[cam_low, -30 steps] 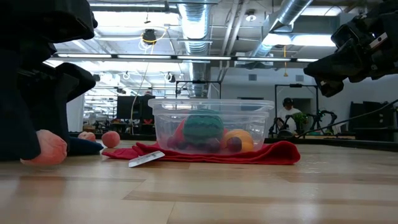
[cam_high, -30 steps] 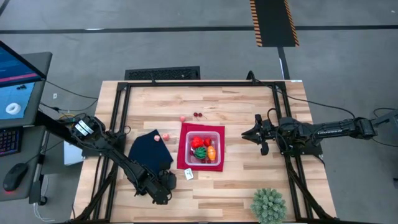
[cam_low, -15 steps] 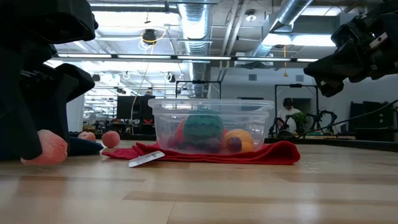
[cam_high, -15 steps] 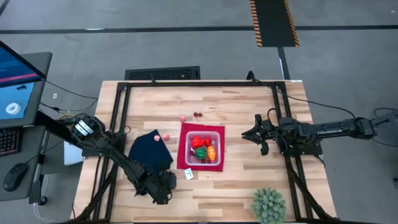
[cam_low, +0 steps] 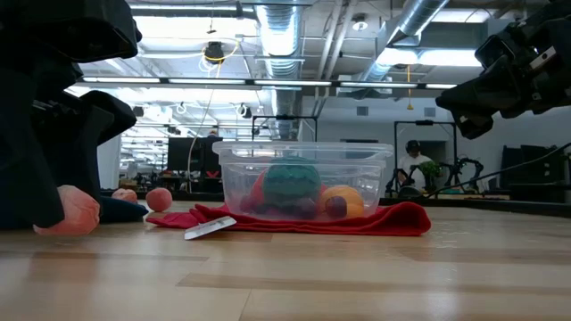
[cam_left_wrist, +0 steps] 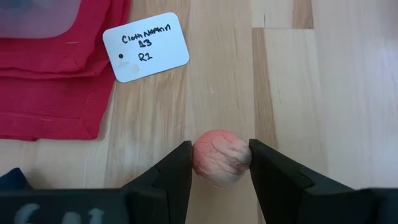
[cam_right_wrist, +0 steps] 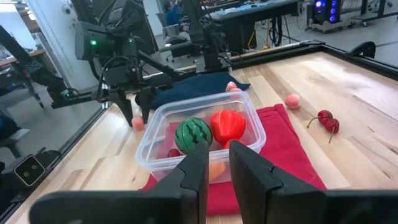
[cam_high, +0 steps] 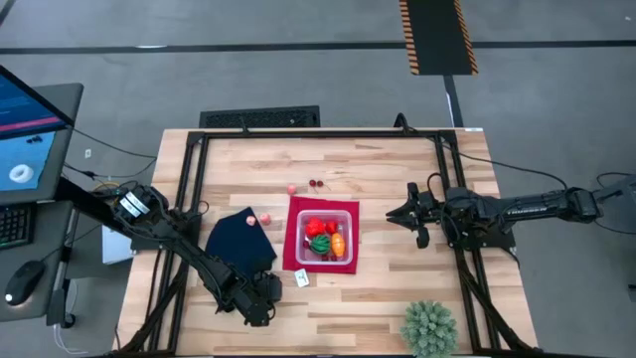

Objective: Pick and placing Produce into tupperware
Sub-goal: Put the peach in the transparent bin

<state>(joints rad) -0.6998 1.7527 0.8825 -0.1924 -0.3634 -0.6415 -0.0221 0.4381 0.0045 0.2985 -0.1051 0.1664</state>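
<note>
The clear tupperware (cam_high: 326, 237) stands on a red mat (cam_high: 293, 261) at mid-table. It holds a green striped ball (cam_right_wrist: 192, 135), a red piece (cam_right_wrist: 227, 125), an orange piece (cam_low: 342, 201) and dark red bits. My left gripper (cam_left_wrist: 221, 160) is low over the near-left table, shut on a pink wrinkled ball (cam_left_wrist: 221, 157). My right gripper (cam_high: 395, 215) hovers to the right of the tupperware, partly open and holding nothing. Loose produce lies on the wood: a pink piece (cam_high: 291, 188), dark red cherries (cam_high: 316, 183), and two pink pieces (cam_high: 258, 220) at the navy cloth's edge. My left gripper pinches the pink wrinkled ball between its two fingers, one finger (cam_left_wrist: 177, 168) on each opposite side (cam_left_wrist: 200, 155). The fingers come from above, pointing down. In the low view the ball's underside (cam_low: 76, 230) sits on the table top.
A dark navy cloth (cam_high: 238, 242) lies left of the mat, beside my left arm. A white label card (cam_left_wrist: 145, 46) lies by the mat's near corner. A spiky green plant ball (cam_high: 430, 329) sits at the near right edge. Bare wood spreads along the table's near side.
</note>
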